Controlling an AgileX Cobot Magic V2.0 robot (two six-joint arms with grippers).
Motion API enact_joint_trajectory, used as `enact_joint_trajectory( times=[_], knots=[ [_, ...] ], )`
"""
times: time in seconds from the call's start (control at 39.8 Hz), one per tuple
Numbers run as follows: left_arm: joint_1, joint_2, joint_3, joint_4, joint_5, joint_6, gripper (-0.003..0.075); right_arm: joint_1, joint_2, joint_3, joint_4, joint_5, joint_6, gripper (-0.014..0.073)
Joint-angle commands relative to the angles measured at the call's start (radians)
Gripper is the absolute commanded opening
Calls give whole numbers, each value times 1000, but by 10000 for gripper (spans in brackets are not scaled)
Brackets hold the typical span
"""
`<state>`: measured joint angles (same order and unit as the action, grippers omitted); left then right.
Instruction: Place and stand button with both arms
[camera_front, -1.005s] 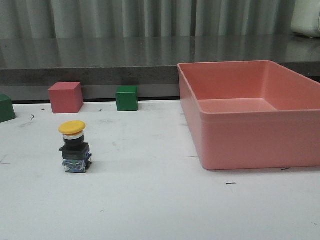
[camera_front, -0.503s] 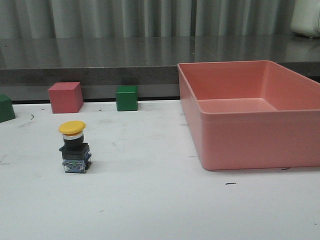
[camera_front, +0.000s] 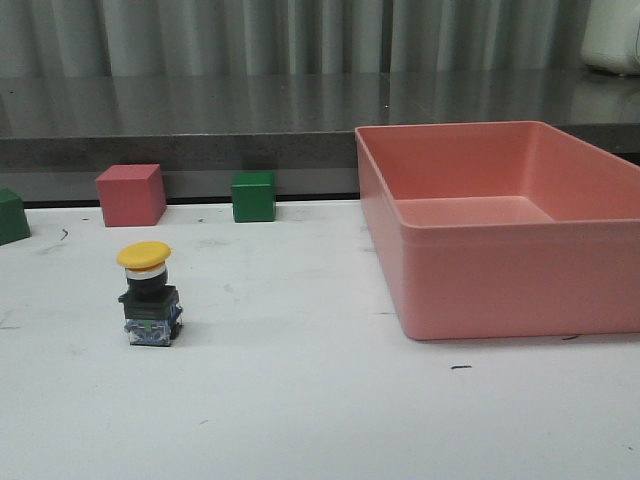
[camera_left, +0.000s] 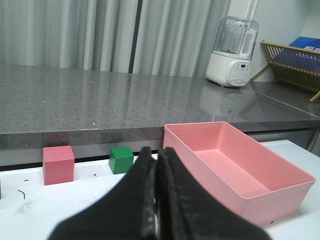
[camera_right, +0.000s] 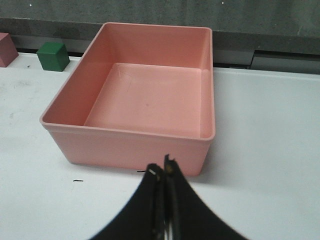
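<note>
The button (camera_front: 150, 297) stood upright on the table (camera_front: 300, 400), left of the pink bin (camera_front: 510, 230), and both the left claw (camera_left: 156, 200) and right claw (camera_right: 163, 200) were clenched on nothing, so the job looked done.

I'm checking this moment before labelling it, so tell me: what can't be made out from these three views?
- Button: seen only in the front view; its far side is hidden, and its base markings are too small to read.
- Green cube: cut off by the front view's left edge.
- Left gripper and right gripper: absent from the front view; the wrist views show only their closed fingers, not where they are over the table.
</note>
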<state>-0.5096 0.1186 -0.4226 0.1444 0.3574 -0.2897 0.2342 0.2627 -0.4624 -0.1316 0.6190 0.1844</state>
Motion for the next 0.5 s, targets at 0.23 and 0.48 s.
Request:
enact_joint_trajectory(
  times=[0.23, 0.48],
  knots=[
    [70, -61, 104, -205, -174, 222, -20, -4, 7, -26, -22, -78, -8, -62],
    [343, -145, 242, -231, -193, 222, -20, -4, 7, -26, -22, -78, -8, -62]
  ],
)
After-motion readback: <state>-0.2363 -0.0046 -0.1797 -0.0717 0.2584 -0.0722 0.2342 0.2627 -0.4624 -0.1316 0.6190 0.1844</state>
